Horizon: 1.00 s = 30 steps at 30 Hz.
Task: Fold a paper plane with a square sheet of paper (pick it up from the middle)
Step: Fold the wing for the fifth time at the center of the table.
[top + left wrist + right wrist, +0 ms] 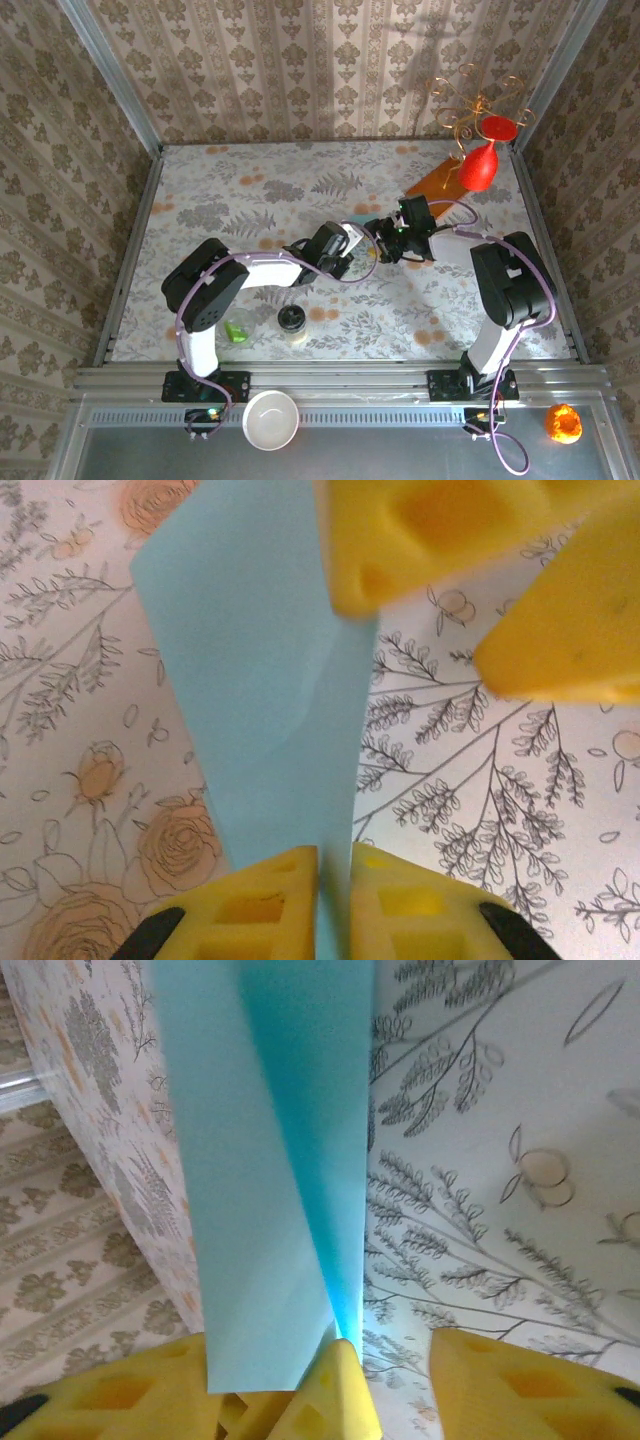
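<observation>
Left jaws clamped on folded blue paper (260,700) at its 6 o'clock end; right jaws open at 1 o'clock, over floral desk (480,810).

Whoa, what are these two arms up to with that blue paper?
Paper-plane folding, midway. The left gripper pinches one end of the folded light blue paper sheet in its jaws, over the flowered table. The right gripper has its jaws apart at the other end, not gripping. It's no plane yet.
</observation>
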Motion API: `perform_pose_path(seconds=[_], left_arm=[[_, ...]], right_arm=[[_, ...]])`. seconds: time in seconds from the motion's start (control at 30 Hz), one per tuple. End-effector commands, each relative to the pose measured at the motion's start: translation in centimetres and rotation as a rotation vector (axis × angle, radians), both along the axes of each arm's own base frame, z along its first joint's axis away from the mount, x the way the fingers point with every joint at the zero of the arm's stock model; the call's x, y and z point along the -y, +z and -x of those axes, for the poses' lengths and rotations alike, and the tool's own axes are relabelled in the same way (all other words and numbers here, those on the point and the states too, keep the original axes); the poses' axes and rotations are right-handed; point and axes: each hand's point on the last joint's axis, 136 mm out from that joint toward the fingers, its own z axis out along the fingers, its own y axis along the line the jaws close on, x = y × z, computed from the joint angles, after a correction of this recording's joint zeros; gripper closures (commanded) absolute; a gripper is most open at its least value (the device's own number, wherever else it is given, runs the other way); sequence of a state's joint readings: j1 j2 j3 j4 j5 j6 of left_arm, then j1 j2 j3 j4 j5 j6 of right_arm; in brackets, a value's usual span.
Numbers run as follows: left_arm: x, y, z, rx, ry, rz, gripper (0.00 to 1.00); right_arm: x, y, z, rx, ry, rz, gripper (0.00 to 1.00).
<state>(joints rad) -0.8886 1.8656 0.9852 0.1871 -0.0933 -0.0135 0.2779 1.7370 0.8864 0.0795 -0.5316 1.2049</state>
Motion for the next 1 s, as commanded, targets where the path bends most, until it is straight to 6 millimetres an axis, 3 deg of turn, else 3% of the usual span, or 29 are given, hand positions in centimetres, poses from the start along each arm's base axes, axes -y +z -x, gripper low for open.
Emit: perform_pose_path(seconds=[0.0,0.17,0.3,0.67,0.97], left_arm=[[-0.1,-1.0,1.1,-0.046,-0.044,-0.009,0.85],[-0.2,-1.3,1.2,-0.133,-0.035,0.062,0.88],[0.0,-1.5,1.3,-0.246,-0.04,0.147,0.9],[0.7,-0.4,1.1,-0.522,-0.051,0.347,0.94],[0.8,0.0,0.6,-0.685,-0.01,0.386,0.95]], right_arm=[[1.7,2.3,-0.6,0.069,0.014,0.065,0.38],[4.2,2.2,-0.3,0.081,-0.007,0.146,0.36],[4.9,1.7,0.1,0.083,-0.008,0.173,0.36],[5.1,0.8,1.0,0.171,0.114,0.245,0.36],[4.2,-0.2,1.2,0.2,0.219,0.284,0.35]])
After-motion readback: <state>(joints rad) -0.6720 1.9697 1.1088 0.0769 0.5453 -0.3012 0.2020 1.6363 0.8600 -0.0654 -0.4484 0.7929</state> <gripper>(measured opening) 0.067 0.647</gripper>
